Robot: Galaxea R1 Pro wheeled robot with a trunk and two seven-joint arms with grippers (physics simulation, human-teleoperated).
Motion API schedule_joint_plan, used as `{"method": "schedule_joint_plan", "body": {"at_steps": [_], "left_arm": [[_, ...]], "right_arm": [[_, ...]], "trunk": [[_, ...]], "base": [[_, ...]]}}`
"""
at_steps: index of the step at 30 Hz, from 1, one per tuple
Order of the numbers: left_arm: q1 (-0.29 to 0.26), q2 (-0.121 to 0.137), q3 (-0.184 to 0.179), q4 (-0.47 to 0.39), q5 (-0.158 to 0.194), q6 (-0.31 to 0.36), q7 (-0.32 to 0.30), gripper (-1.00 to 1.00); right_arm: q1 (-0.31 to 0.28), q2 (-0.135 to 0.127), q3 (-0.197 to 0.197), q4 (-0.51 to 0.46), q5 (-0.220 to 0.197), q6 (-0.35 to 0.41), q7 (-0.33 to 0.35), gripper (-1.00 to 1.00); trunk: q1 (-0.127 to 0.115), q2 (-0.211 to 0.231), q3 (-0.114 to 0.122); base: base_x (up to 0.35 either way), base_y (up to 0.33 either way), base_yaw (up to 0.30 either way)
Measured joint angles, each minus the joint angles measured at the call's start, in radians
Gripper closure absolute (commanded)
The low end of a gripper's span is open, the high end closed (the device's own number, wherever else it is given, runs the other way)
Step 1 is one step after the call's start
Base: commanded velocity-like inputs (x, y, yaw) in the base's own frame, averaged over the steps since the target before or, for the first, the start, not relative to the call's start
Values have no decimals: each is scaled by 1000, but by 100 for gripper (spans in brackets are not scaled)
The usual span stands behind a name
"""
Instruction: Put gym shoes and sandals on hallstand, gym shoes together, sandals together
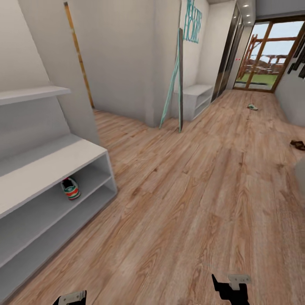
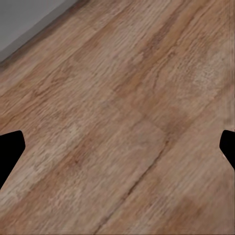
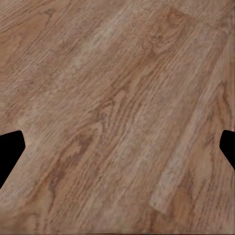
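Two tools, left (image 2: 117, 147) and right (image 3: 117, 147), are hanging spread and empty over the floor (image 1: 182, 203), while one sneaker (image 1: 70, 188) is sitting in the rack (image 1: 46, 169), another (image 1: 252, 106) and a sandal (image 1: 298, 145) are lying far down the corridor, risking a clipped wall.

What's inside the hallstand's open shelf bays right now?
One gym shoe sits in the upper bay of the hallstand, near its open end. The lower bay looks bare where it shows. The bays' far left runs out of frame, so anything there is unseen.
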Motion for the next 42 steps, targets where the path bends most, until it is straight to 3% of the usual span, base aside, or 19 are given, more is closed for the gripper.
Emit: {"method": "schedule_joint_plan", "body": {"at_steps": [5, 23, 42], "left_arm": [[0, 0, -2, 0, 11, -1, -3, -100], [0, -2, -8, 1, 4, -1, -11, -100], [0, -3, -9, 1, 3, 0, -11, -100]], "right_arm": [[0, 5, 1, 1, -3, 1, -32, -100], [1, 7, 1, 3, -2, 2, -38, -100], [1, 9, 2, 3, -2, 2, -38, -100]], "trunk": [[0, 0, 4], [0, 0, 19], [-1, 0, 32]], "base": [[0, 0, -285], [11, 0, -285], [317, 0, -285]]}}
